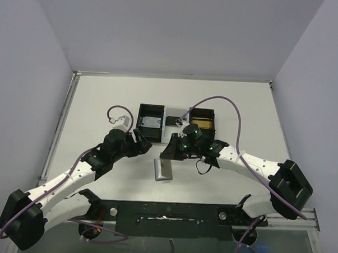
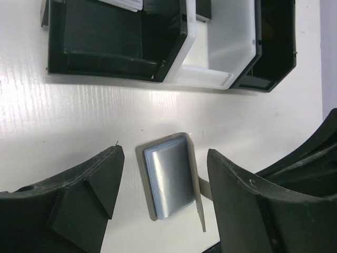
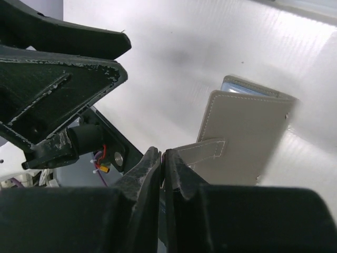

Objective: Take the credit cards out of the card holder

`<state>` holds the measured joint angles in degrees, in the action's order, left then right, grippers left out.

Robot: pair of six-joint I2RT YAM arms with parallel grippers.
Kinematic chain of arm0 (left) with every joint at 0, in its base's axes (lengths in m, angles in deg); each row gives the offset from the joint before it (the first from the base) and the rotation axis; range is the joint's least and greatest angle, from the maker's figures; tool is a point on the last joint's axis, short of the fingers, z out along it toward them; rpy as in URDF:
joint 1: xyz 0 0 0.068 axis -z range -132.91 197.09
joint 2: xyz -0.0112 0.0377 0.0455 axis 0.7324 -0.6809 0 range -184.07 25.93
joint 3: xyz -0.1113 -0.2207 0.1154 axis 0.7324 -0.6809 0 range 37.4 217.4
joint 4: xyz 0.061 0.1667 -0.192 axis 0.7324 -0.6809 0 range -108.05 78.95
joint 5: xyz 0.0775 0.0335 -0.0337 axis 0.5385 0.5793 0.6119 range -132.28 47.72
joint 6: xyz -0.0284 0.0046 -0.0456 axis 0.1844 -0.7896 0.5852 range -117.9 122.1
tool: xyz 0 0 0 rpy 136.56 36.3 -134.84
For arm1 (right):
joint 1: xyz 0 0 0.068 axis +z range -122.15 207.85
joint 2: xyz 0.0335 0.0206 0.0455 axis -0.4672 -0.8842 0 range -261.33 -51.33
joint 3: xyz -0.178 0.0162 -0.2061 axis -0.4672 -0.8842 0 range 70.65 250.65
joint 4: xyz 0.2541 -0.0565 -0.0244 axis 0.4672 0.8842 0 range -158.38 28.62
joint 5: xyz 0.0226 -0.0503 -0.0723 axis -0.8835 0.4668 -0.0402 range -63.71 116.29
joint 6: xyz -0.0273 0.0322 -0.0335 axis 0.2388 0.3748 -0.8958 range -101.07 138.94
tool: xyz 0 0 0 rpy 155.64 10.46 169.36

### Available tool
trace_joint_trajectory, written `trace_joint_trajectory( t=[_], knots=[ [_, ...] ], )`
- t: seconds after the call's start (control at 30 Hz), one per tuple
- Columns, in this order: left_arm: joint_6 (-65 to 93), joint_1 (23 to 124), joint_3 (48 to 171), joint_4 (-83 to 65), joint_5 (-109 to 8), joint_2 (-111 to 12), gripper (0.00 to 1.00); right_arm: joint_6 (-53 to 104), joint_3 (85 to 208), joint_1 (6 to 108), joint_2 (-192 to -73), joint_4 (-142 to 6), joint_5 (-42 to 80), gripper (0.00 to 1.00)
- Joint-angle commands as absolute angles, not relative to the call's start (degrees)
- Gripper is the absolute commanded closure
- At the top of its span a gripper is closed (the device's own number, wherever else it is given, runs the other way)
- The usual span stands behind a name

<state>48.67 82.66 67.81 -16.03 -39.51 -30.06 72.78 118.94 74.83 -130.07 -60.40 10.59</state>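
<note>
Two arms: both are near the card holder [image 1: 163, 170], which lies on the table [image 1: 102, 107] just in front of the tray [image 2: 210, 80] and apart from it.
Right gripper [image 3: 162, 158]: the jaws are closed on the holder's snap tab [image 3: 202, 150], and the cover flap stands raised at a tilt off the lower panel.
Left gripper [image 2: 164, 158]: the jaws are wide apart, in the air to the left of the holder and touching nothing that shows.
Cards: none are out. The blue-grey inside panel [image 2: 167, 182] shows under the lifted flap; whether a card edge is exposed there cannot be told.
Risk, tab slip: the strap is thin and appears pinched near its end. A firmer pull could draw it out of the jaws and let the flap drop shut.
Risk, holder lifts: nothing pins the lower panel to the table. Raising the tab further would likely drag the whole light wallet up or skate it sideways.
Risk, collision: the two grippers are near each other. If the left one descends into the gap, it may strike the flap or the right fingers.
Risk, wrong grip: the open left jaws are short of the panel. Closing there would likely grip only air.
Risk, tray: a sideways shove could push the holder against the tray wall and leave less room to reach it.
</note>
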Motion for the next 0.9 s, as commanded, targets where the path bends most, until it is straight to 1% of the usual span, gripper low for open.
trace_joint_trajectory(
  t=[0.0,0.03,0.17,0.27,0.4,0.5,0.67,0.87],
  knots=[
    [49.56,82.23,66.16,-14.89,-40.79,-28.81,0.36,75.81,117.38,75.53,-129.24,-70.11,6.92,1.00],
    [49.71,82.24,65.53,-14.15,-41.82,-28.91,0.36,76.23,115.77,74.74,-127.94,-70.86,7.25,1.00],
    [50.35,82.31,63.72,-9.64,-46.85,-30.65,0.36,77.21,108.79,69.55,-121.76,-66.39,12.08,1.00],
    [50.88,82.60,63.09,-5.29,-51.82,-32.90,0.37,77.52,100.98,63.40,-117.91,-67.25,9.40,0.99],
    [48.98,83.57,64.90,-3.97,-55.45,-37.21,0.38,75.33,94.93,57.78,-115.99,-68.23,5.23,0.97],
    [48.26,84.27,66.28,-2.91,-57.58,-40.69,0.39,74.14,92.95,57.03,-117.33,-70.24,3.35,0.96],
    [48.17,86.02,68.35,-1.90,-59.71,-46.08,0.44,76.45,89.34,57.00,-119.74,-73.81,4.22,0.96],
    [48.82,87.59,69.15,-1.28,-58.59,-47.67,0.51,76.81,88.93,56.95,-120.64,-74.60,5.10,0.95]
  ],
)
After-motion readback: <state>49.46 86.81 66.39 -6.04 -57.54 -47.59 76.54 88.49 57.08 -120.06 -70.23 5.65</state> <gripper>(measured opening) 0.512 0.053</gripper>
